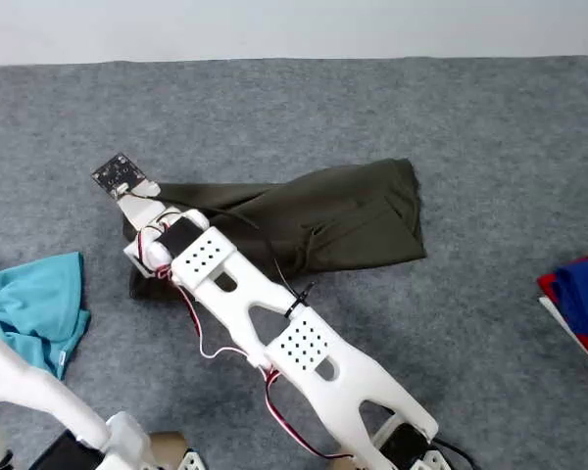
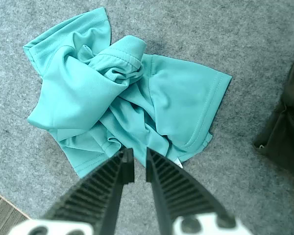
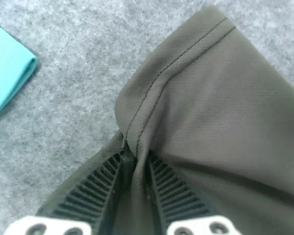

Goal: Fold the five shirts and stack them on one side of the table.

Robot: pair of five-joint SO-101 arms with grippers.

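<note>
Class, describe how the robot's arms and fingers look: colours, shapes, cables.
The left arm and right arm are white plastic. The right has perforated panels, cut-outs, red and black cables and a small black circuit board. Fingers are black and ribbed, on white mounts.

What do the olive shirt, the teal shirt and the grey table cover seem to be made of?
Olive shirt: likely synthetic sports mesh, matte; tiny pinholes show in the knit. Teal shirt: similar thin knit, slight sheen, soft folds. Table cover: probably felt or low carpet, fuzzy and mottled grey.

Matt knit olive shirt, ribbed plastic fingers; rough felt table
</note>
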